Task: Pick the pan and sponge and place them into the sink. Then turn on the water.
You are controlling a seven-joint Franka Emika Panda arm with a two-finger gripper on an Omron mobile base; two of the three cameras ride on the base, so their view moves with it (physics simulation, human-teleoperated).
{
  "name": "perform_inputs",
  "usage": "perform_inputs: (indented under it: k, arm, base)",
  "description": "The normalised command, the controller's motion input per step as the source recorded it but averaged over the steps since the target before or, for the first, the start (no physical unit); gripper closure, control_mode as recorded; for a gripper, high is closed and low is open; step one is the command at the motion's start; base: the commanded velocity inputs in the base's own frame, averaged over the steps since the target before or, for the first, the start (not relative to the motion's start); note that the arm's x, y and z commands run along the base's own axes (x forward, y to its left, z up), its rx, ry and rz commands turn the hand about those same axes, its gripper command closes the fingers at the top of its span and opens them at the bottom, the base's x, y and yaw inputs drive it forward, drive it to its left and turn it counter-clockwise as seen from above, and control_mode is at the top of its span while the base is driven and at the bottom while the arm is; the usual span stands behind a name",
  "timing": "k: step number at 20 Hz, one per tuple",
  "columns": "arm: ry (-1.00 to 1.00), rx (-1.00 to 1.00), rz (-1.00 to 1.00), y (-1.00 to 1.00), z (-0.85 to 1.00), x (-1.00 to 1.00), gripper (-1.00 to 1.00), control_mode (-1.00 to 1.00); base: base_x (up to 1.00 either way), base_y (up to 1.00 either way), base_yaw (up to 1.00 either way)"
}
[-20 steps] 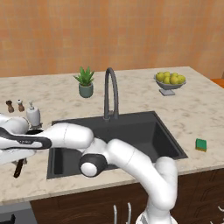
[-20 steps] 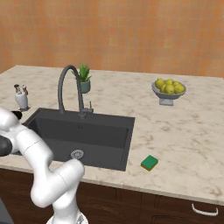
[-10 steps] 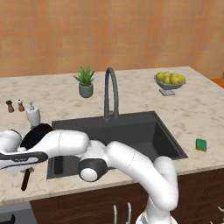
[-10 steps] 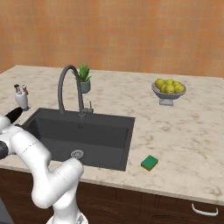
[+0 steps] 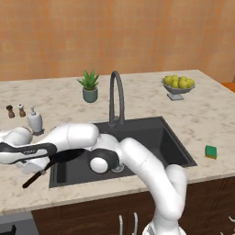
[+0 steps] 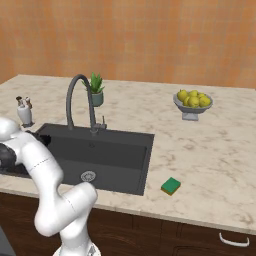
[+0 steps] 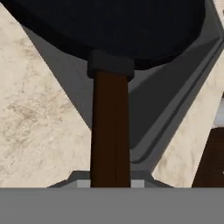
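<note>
At the far left of the left base view, two small brown shakers (image 5: 15, 111) and a white soap dispenser bottle (image 5: 35, 120) are seen standing on the beige marble desk (image 5: 69, 103). In front of them, the white arm's gripper (image 5: 37, 168) is positioned low over the desk edge, at the left rim of the large rectangular dark grey sink (image 5: 151, 137). The round flat black frying pan (image 5: 69, 155) is located at the left end of the sink, largely hidden under the arm, with its long thin dark brown handle (image 5: 33, 177) projecting outward over the desk. In the hand view, the handle (image 7: 110, 131) is seen running from between the gripper tips up to the pan (image 7: 113, 26), which is positioned over a corner of the sink (image 7: 175, 92). The handle appears to be gripped, with the finger tips closed on either side of it.

Behind the sink, a green plant in a grey-green pot (image 5: 89, 86) and a tall dark grey arched faucet (image 5: 116, 97) are located. A round silver drain (image 6: 88, 176) is visible on the sink floor in the right base view.

To the right of the sink, the small flat rectangular green sponge (image 5: 210, 151) is found lying on the desk near the front edge, well apart from the gripper. At the back right, a grey bowl of yellow lemons (image 5: 178, 85) is seen standing.
</note>
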Motion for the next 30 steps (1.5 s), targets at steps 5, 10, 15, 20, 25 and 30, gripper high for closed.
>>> perform_inputs:
  k: [5, 10, 15, 20, 25, 30]
  arm:
    - [-0.23, 0.21, -0.14, -1.0, 0.0, 0.0, 1.0, -1.0]
    - [-0.23, 0.19, -0.13, -0.95, 0.0, 0.0, 1.0, -1.0]
    - [-0.08, 0.14, -0.13, -0.52, 0.04, 0.16, 1.0, -1.0]
    - [0.01, 0.0, -0.03, -0.3, 0.0, 0.38, 1.0, -1.0]
    - [-0.06, -0.03, -0.1, -0.34, -0.02, 0.09, 1.0, -1.0]
    - [0.03, -0.11, -0.23, -0.33, -0.21, 0.13, 1.0, -1.0]
  base:
    - [0.0, 0.0, 0.0]
    - [0.0, 0.0, 0.0]
    - [0.0, 0.0, 0.0]
    - [0.0, 0.0, 0.0]
    - [0.0, 0.0, 0.0]
    - [0.0, 0.0, 0.0]
